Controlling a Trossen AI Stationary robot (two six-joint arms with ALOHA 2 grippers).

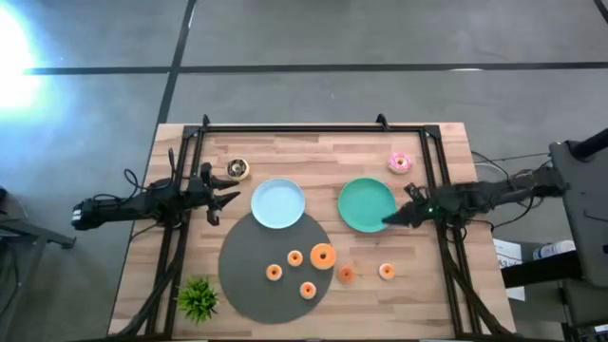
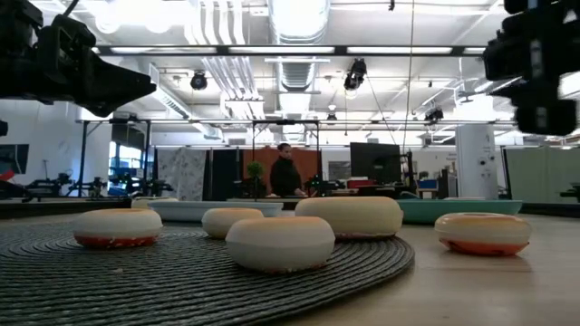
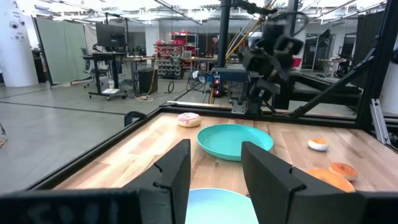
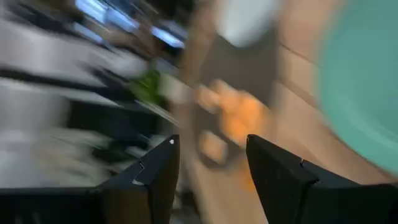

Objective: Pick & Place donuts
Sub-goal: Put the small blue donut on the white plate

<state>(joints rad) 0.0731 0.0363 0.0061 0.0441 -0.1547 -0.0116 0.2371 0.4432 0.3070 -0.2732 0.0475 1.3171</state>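
- While both arms are hovering over the bench (image 1: pixel 313 152), the left gripper (image 1: pixel 231 200) and right gripper (image 1: pixel 391 218) are keeping fingers apart, holding nothing.
- Six donuts (image 1: pixel 322 255) are lying on and beside the grey mat (image 1: pixel 247 271); a pink one (image 1: pixel 400 162) is sitting past the green plate (image 1: pixel 366 204).

both arms hover; left gripper (image 1: pixel 220 201) and right gripper (image 1: pixel 392 218) empty, fingers apart.

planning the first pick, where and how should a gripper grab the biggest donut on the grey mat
Grip the biggest donut across its ring, one finger in the centre hole and one outside the rim, or both fingers spanning the outer edge. Come straight down from above: it lies flat near the grey mat's right edge, with smaller donuts close by, so a side approach would likely nudge them.
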